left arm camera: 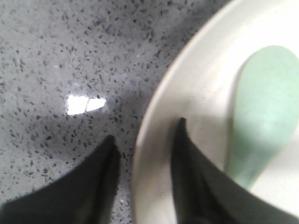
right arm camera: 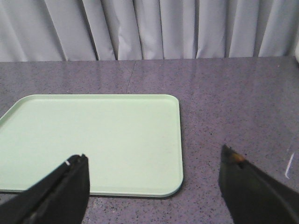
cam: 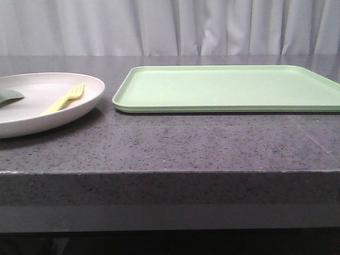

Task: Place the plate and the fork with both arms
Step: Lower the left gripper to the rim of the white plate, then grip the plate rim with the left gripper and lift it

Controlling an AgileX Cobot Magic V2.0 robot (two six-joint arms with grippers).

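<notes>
The off-white plate [cam: 32,114] lies at the left of the table with the pale-yellow fork [cam: 65,99] resting in it, tines toward the far right. In the left wrist view my left gripper [left arm camera: 146,129] straddles the plate's rim [left arm camera: 154,140]: one finger over the table outside, the other inside the plate. A thin strip of table shows between the outer finger and the rim, so the jaws are open. My right gripper [right arm camera: 153,152] is wide open and empty, above the tray's near corner. Neither gripper shows in the front view.
A teal-green curved utensil [cam: 9,96] also lies in the plate and shows beside the inner finger [left arm camera: 264,116]. A flat light-green tray [cam: 228,87] lies right of the plate; it also shows in the right wrist view [right arm camera: 93,140]. A grey curtain hangs behind the table.
</notes>
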